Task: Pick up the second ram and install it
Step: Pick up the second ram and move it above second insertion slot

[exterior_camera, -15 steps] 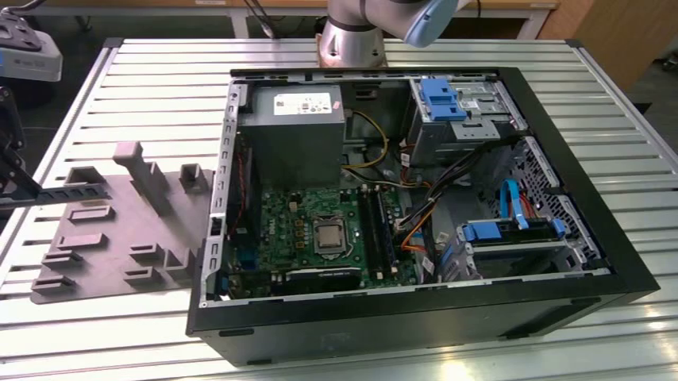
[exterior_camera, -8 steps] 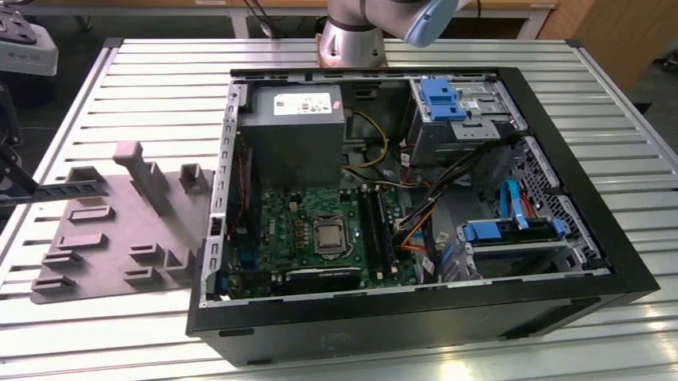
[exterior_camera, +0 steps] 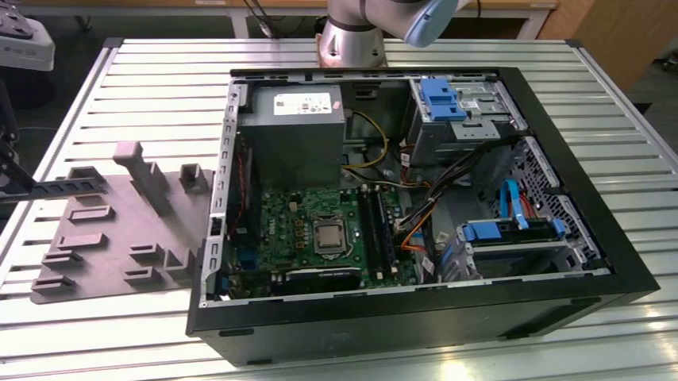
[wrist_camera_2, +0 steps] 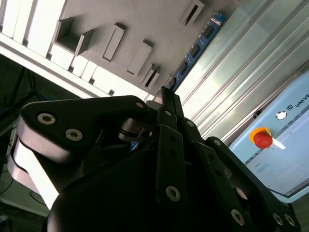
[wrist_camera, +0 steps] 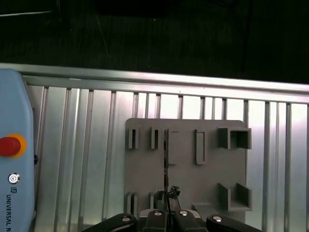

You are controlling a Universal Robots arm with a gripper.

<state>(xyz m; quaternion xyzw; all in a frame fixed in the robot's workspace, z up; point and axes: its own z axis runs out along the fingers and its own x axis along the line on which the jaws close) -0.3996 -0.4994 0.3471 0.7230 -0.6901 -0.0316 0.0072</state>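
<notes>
The second ram is a long dark stick held level just above the grey tray, at the exterior view's left edge. My gripper is shut on one of its ends. In the second wrist view the ram runs away from the fingertips of the gripper, with its chips and blue edge showing. In the first wrist view the ram appears edge-on over the tray, with the gripper closed on its near end. The black motherboard slots lie inside the open computer case.
The open computer case stands to the exterior view's right of the tray, with cables, a power supply and blue drive bays. The tray's tall post rises near the ram. A pendant with a red button lies on the slatted table.
</notes>
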